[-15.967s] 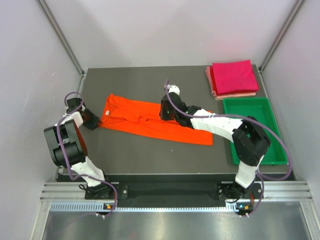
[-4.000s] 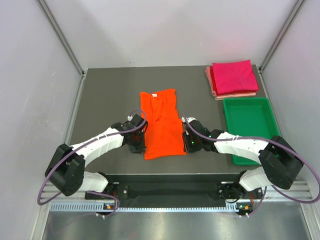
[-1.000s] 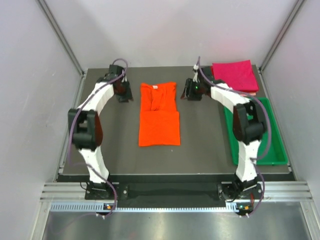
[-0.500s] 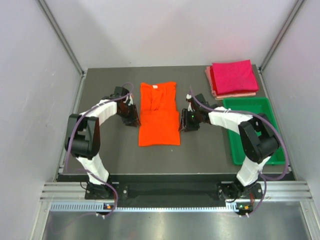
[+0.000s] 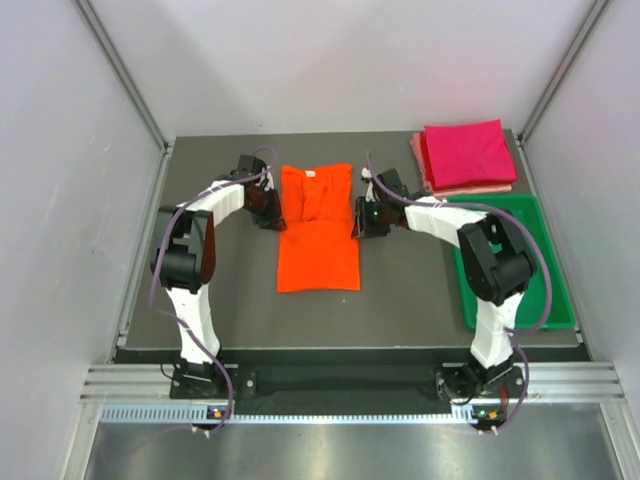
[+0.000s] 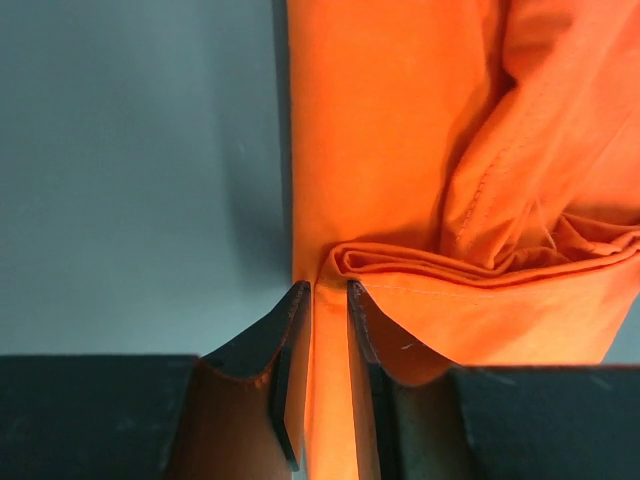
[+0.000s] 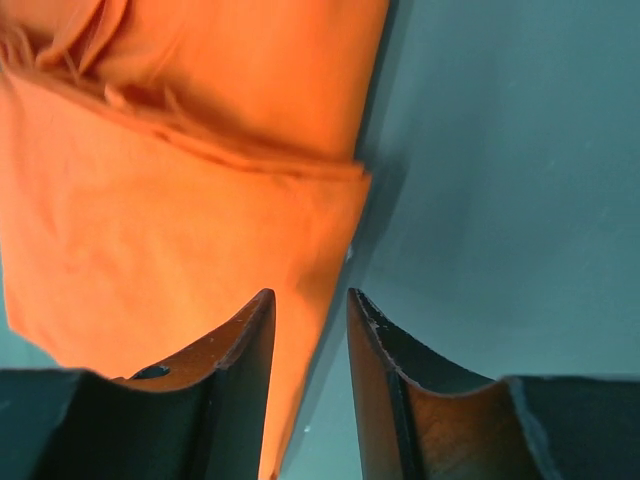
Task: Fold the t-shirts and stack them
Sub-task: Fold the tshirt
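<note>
The orange t-shirt (image 5: 318, 230) lies flat mid-table with its near half folded up over the middle. My left gripper (image 5: 270, 212) sits at its left edge by the fold. In the left wrist view this gripper (image 6: 326, 290) stands narrowly open, and the orange t-shirt's (image 6: 400, 150) edge runs through the gap. My right gripper (image 5: 362, 222) is at the right edge. In the right wrist view it (image 7: 310, 295) is open astride the orange t-shirt's (image 7: 180, 200) edge, with table showing in the gap. A folded magenta t-shirt (image 5: 466, 152) lies on a pale pink one (image 5: 425, 175) at the far right.
A green tray (image 5: 480, 215) stands at the right edge, just near of the folded stack. The dark table (image 5: 220, 290) is bounded by metal posts at the far corners and a rail along the front.
Both grippers came in from either side of the shirt and now sit at its two sides by the fold. Both pairs of jaws have narrowed. The shirt has not moved.
</note>
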{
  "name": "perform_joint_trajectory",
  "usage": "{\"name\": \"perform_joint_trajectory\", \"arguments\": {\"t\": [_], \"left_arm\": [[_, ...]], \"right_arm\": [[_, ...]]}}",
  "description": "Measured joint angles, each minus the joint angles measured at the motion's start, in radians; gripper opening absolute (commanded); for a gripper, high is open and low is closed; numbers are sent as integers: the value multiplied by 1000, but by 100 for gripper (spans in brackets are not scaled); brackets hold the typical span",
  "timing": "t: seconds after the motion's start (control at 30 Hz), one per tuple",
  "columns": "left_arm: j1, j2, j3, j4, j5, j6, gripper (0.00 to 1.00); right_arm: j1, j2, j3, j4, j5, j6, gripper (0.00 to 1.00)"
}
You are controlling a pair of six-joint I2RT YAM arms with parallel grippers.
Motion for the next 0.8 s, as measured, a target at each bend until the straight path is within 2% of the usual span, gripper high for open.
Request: {"name": "perform_joint_trajectory", "arguments": {"t": [0.2,0.27,0.3,0.33,0.4,0.47,0.5,0.53,0.8], "left_arm": [[0,19,15,-1,-1,10,26],[0,20,17,-1,4,11,23],[0,20,17,1,6,11,19],[0,20,17,1,8,10,10],[0,20,17,2,14,8,0],[0,20,17,6,21,8,0],[0,20,17,8,25,7,0],[0,20,17,8,26,6,0],[0,-3,17,-4,-26,-43,0]], "right_arm": [[-8,77,90,-7,16,-32,31],[-8,97,109,-9,19,-39,28],[-8,103,116,-10,19,-41,26],[-8,110,123,-10,19,-42,26],[-8,121,130,-13,19,-46,21],[-8,129,135,-13,19,-49,12],[-8,130,135,-13,19,-50,4],[-8,131,135,-14,19,-53,1],[-8,124,135,-10,24,-49,0]]}}
